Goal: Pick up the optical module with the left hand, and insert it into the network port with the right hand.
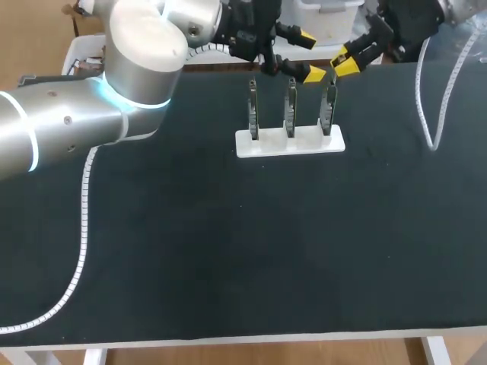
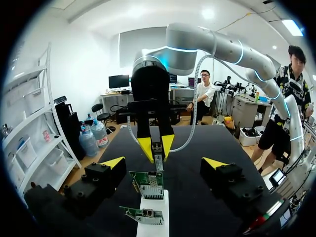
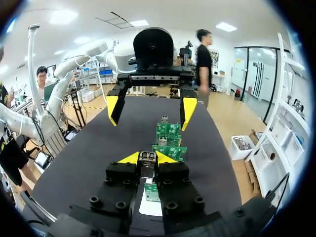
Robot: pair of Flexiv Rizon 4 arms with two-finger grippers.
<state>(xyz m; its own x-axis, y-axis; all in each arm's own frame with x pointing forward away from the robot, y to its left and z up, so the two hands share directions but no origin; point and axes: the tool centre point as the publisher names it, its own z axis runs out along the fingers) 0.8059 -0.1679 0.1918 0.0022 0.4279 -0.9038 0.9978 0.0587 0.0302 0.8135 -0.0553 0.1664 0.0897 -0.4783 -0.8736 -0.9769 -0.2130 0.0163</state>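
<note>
The right gripper [image 1: 344, 62] has its fingers closed on the optical module [image 3: 148, 167], holding it over the rightmost of three boards [image 1: 327, 110]. The boards stand upright in a white holder [image 1: 289, 143]. Seen from the left wrist, the module's lower end hangs just above that board's top edge; I cannot tell whether they touch. The left gripper [image 1: 309, 55] sits just beside it over the middle board, facing the right gripper, fingers spread wide and holding nothing. The holder stands near the far edge of the bench [image 1: 228, 251], and a broad black stretch runs to the near edge. A white cable [image 1: 82, 228] trails along the bench's left side, and another cable loop [image 1: 432, 122] hangs right of the holder.
</note>
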